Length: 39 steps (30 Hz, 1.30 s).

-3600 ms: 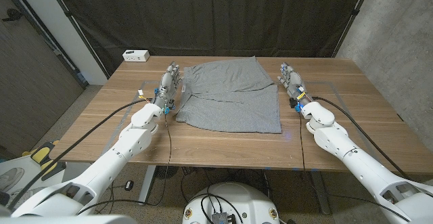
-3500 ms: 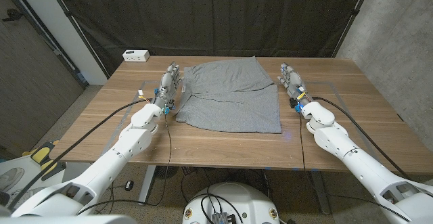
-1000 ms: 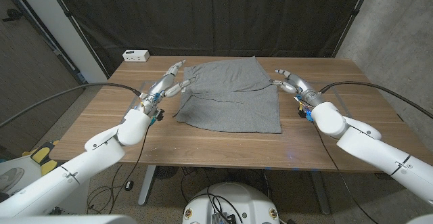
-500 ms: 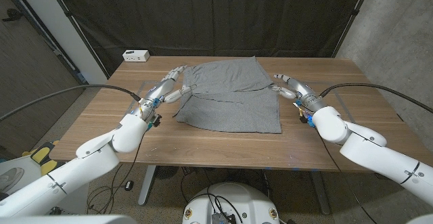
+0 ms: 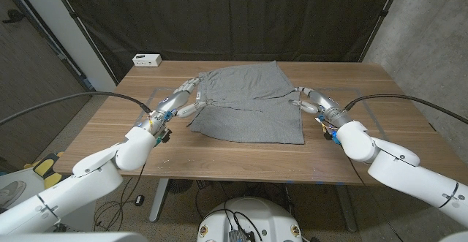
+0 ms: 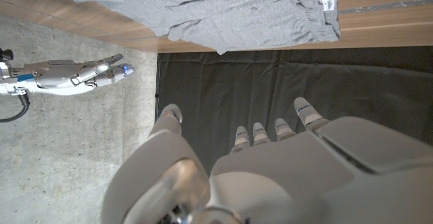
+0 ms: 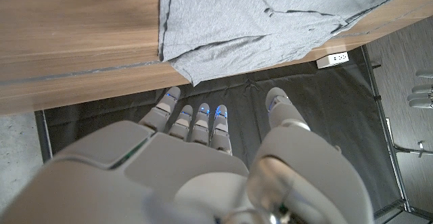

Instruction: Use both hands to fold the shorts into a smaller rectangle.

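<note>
**A:** What is in front of you?

**B:** A wooden table seen from above, with grey shorts spread flat on its middle and far part. Your left hand is at the shorts' left edge and your right hand at the right edge. A small white box sits at the far left corner.

**A:** What are your fingers doing?

**B:** Both hands hold nothing. The fingers are spread and reach toward the cloth. The left fingertips look to be well above the left edge. The right fingertips are just beside the right edge; whether they touch, I cannot tell.

**A:** How do you do this step well?

**B:** You are, I judge, at the approach before the first grasp. Pinch both sides at matching points, so the fold line comes out straight. Take only the cloth, not the table. Lift both hands together and level; if one hand leads, the cloth will likely skew or bunch.

**A:** Which way do the shorts lie?

**B:** The narrower end points left, toward your left hand. The wider end lies to the right. A white tag shows near the left hand in the left wrist view. The long axis looks to run from left to right, roughly straight, with the near left corner slightly slanted.
</note>
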Each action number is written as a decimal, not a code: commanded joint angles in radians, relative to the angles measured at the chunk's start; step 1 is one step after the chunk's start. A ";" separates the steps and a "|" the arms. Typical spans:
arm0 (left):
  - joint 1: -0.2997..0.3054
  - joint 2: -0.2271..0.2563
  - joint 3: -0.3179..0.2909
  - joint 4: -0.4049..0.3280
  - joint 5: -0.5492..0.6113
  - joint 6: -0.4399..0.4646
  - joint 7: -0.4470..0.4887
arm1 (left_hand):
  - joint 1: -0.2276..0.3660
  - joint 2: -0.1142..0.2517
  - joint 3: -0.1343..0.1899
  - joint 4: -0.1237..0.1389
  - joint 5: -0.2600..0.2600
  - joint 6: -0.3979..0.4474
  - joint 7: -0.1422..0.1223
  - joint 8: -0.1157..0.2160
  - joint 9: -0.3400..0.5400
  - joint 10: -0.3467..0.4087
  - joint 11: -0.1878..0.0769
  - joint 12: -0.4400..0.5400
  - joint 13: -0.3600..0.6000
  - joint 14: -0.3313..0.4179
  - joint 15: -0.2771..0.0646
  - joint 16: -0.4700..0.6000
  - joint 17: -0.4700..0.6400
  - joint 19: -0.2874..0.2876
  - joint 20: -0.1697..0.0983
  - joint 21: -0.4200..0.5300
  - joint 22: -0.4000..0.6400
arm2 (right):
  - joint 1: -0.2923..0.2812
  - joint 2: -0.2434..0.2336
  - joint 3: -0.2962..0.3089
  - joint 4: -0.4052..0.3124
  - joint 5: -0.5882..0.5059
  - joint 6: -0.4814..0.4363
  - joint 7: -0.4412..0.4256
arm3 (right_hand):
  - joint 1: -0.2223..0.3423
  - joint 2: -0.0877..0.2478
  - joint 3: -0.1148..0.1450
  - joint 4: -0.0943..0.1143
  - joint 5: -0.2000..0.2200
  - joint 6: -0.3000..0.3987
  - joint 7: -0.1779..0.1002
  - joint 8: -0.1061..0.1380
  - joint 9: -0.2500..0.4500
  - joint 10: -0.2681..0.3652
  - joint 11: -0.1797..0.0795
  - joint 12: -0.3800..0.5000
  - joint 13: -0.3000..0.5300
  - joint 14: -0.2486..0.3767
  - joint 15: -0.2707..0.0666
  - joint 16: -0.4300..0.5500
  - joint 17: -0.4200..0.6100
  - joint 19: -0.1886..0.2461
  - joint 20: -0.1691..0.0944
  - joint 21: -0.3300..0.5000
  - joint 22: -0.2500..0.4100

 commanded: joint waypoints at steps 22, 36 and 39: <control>0.137 0.015 -0.078 -0.041 -0.002 0.079 -0.056 | 0.021 0.004 0.002 -0.018 -0.002 0.016 0.004 -0.002 0.004 -0.030 0.007 -0.009 0.006 -0.135 -0.009 -0.004 0.002 -0.117 -0.014 -0.006 0.004 | -0.039 0.002 -0.083 -0.103 -0.058 -0.182 -0.017 | 0.032 0.004 0.007 -0.005 0.000 0.024 -0.002 0.004 0.006 0.019 -0.005 0.000 0.005 0.014 -0.024 0.001 0.005 0.018 0.001 0.003 0.004; 0.134 0.033 -0.077 -0.041 -0.010 0.102 -0.090 | 0.045 0.008 0.009 -0.036 -0.003 0.034 0.002 0.003 0.005 -0.016 0.012 -0.008 0.006 -0.131 -0.004 -0.003 0.002 -0.100 -0.008 -0.004 0.003 | -0.040 0.013 -0.132 -0.128 -0.099 -0.267 -0.035 | 0.092 0.001 0.026 -0.023 0.001 0.033 -0.009 0.004 0.006 0.027 -0.021 -0.005 0.005 0.033 -0.027 0.001 0.003 0.055 0.013 0.011 0.003; 0.132 0.041 -0.071 -0.048 0.004 0.122 -0.094 | 0.070 0.009 0.016 -0.052 -0.003 0.046 0.000 0.006 0.005 -0.011 0.013 -0.009 0.006 -0.130 -0.003 -0.002 0.001 -0.088 -0.011 -0.004 0.002 | -0.036 0.013 -0.149 -0.131 -0.112 -0.285 -0.035 | 0.109 -0.004 0.030 -0.025 0.001 0.045 -0.010 0.008 0.006 0.032 -0.023 -0.005 0.005 0.036 -0.030 0.000 0.003 0.059 0.014 0.010 0.003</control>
